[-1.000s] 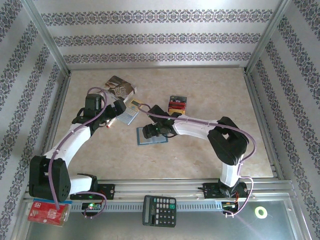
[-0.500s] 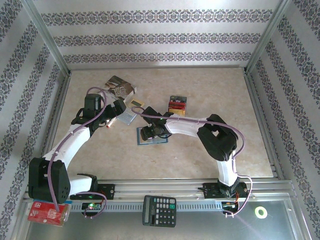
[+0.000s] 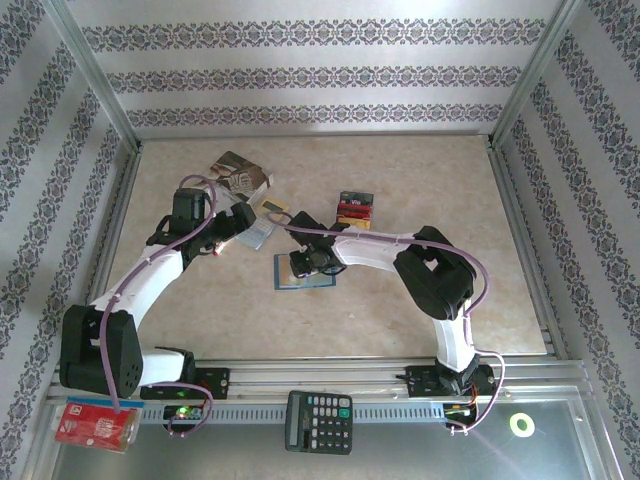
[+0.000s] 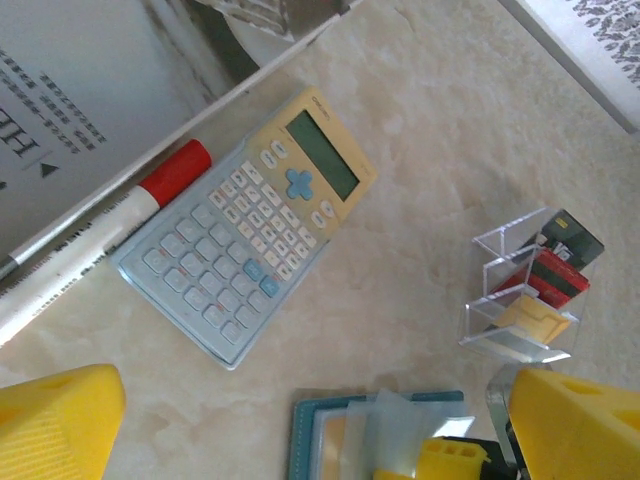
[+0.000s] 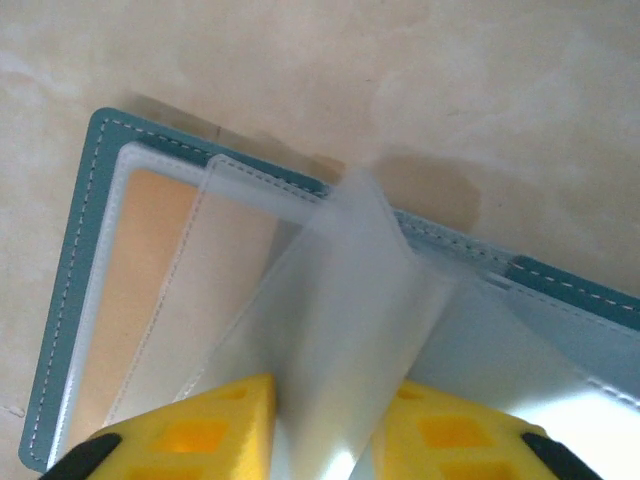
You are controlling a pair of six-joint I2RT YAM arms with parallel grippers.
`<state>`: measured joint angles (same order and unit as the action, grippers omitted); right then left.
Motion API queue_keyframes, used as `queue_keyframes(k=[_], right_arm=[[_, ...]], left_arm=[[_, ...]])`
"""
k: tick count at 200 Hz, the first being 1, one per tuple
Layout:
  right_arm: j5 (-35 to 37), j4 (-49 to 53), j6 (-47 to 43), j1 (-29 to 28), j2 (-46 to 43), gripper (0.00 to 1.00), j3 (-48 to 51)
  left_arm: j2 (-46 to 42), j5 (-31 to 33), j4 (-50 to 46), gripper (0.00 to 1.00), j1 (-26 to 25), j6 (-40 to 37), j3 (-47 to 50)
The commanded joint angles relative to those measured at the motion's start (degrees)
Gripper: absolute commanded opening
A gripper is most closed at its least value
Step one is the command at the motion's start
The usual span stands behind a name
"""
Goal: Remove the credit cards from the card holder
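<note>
Right gripper [image 5: 330,440] is closing on a clear sleeve [image 5: 340,330] of the card holder [image 5: 75,300], yellow fingers [image 5: 205,430] to either side of the leaf, which stands up off the open teal-blue wallet. A tan card [image 5: 140,270] shows through the pocket at the holder's left end. Left gripper [image 4: 315,415] hangs spread wide, nothing in it, just beyond the card holder's far-left corner. No brand I can read anywhere. The booklet [image 4: 100,90] far-left of the card holder carries print, but it's upside down and cut off, so I can't read it. Against the booklet's edge lies a red-capped marker [image 4: 100,235], and between that and the card holder sits the pocket calculator [image 4: 245,225]. Beyond the card holder to the right, a clear acrylic stand [image 4: 500,255] holds black, red and gold-tan credit cards [image 4: 555,275]. On the near side of the card holder, a black desk calculator [image 3: 319,421] rests on the rail, and a red packet [image 3: 95,425] lies well off to the near left.
</note>
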<state>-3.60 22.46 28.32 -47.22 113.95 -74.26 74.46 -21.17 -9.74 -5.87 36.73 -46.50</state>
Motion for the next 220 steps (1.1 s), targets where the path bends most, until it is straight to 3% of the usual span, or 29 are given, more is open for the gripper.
queue_keyframes(k=[1,14,48,66,137,180,220], right_arm=[[-0.95,1.15,0.03,1.13,2.08,0.26,2.69],[-1.24,1.06,-0.14,1.31,2.15,0.23,2.72],[-1.84,0.71,-0.01,1.43,2.57,0.23,2.62],[-2.0,0.54,0.16,1.43,2.43,0.23,2.85],[-3.89,-0.25,0.05,1.58,1.95,0.23,3.13],[-4.53,-1.08,0.42,1.78,1.66,0.23,3.59],[-4.75,-1.37,0.18,1.76,1.28,0.24,3.86]], left_arm=[[1.46,-4.22,2.46,0.95,0.7,2.09,1.33],[2.29,-6.6,3.21,0.9,0.54,3.5,2.14],[3.4,-9.98,4.22,0.62,-1.25,6.61,5.0],[3.09,-10.54,3.38,0.52,-3.14,7.94,6.39],[4.32,-13.34,9.61,0.36,-13.55,13.97,11.67],[7.56,-14.91,15.11,0.29,-15.57,15.63,12.36],[11.33,-15.36,18.19,0.29,-17.1,16.37,11.3]])
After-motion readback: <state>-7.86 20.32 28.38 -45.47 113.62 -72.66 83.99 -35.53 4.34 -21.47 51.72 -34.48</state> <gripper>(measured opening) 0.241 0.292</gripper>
